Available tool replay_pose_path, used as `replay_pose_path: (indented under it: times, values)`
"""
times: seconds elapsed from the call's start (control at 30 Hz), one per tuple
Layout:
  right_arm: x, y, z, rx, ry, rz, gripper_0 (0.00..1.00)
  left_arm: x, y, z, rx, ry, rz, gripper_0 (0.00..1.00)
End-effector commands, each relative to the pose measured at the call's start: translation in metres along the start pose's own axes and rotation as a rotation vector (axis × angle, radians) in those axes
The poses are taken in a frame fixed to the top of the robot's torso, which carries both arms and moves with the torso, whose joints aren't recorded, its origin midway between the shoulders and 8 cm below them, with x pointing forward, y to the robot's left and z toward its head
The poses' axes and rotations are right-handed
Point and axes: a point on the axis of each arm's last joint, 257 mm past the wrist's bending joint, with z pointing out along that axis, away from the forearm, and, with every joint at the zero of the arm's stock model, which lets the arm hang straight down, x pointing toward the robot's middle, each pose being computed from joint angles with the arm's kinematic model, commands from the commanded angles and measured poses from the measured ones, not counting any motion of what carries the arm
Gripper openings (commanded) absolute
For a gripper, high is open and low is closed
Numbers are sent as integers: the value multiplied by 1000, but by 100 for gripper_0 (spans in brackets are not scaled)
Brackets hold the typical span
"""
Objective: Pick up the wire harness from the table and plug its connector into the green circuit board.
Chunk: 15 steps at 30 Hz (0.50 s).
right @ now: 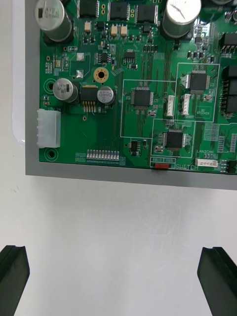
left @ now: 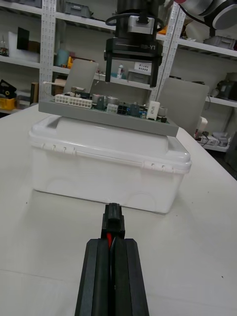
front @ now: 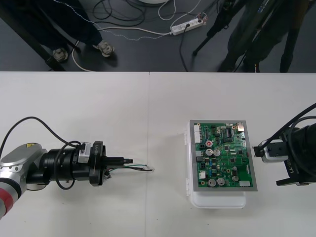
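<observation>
Left gripper (front: pixel 129 161) is clamped on the harness (left: pixel 112 220), plug pointing at the white box under the board (front: pixel 222 157) so it needs lifting before it can go in, while the right gripper (right: pixel 116 259) sits beside it, fingers spread.

1. The right tool (right: pixel 116 269) hangs over the pale bench (right: pixel 118 222). Its two black fingers (right: pixel 14 276) stand far apart, with bare bench between them.
2. Ahead of the fingers lies the green circuit board (right: pixel 98 59), set flat in a grey frame (right: pixel 98 174). The frame's near edge is apart from the fingertips.
3. A strip of the white base (right: pixel 19 74) shows beside the frame's side edge.
4. A white socket block (right: pixel 48 128) sits on the board by the frame's near corner.
5. Silver round capacitors (right: pixel 53 17) stand on the far part of the board.
6. Square black chips (right: pixel 141 97) sit inside white printed outlines mid-board.
7. A small red switch (right: pixel 162 166) sits at the board's near edge, touching the frame.
</observation>
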Motion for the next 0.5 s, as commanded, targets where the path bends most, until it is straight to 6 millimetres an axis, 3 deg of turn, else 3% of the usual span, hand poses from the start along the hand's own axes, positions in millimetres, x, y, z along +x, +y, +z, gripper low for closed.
replay_pose_path:
  times: [0.03,0.27,0.5]
  values:
    - [10,2,-4,6,54,-58,100,-26,4,21,54,-71,86,0]
    - [12,-8,-3,33,79,-52,100,-36,9,34,67,-96,103,0]
    - [13,-21,10,46,79,-19,100,-43,11,48,94,-109,117,0]
